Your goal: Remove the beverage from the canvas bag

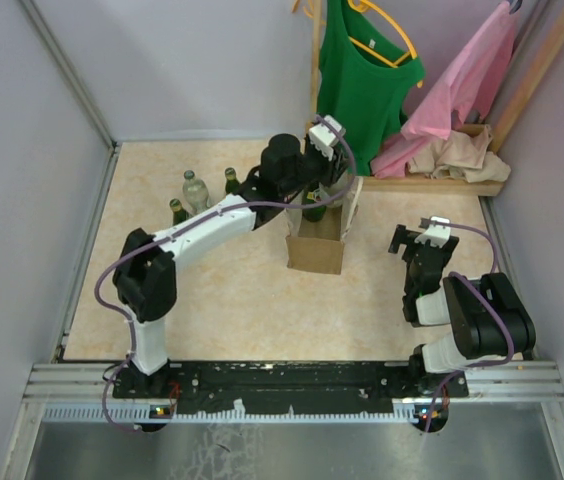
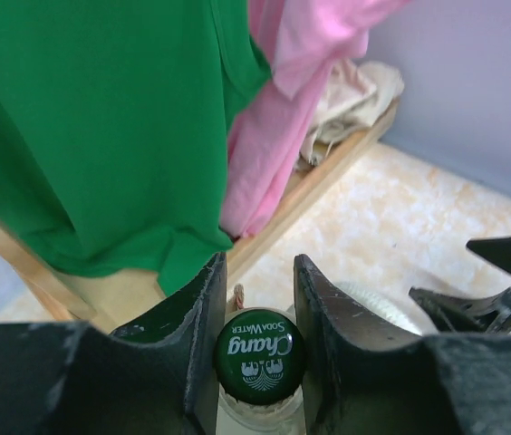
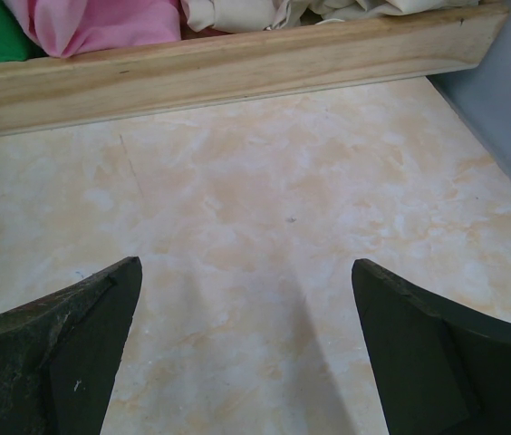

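Bright, soft, even light comes from overhead, and I see barely any shadow on the floor [image 1: 212,295] around the canvas bag [image 1: 315,250]. Above the bag, my left wrist view shows the beverage [image 2: 259,356] with a crisp cap, while the clothes [image 2: 101,136] beyond the bag look slightly soft.

Looks steeply down from above and behind over the whole table [image 1: 212,290]; sits close above a bottle cap [image 2: 259,356] at the left wrist, faces low across the table at the right; catches the wooden rail [image 3: 237,68] and pink cloth [image 3: 92,23] in all three
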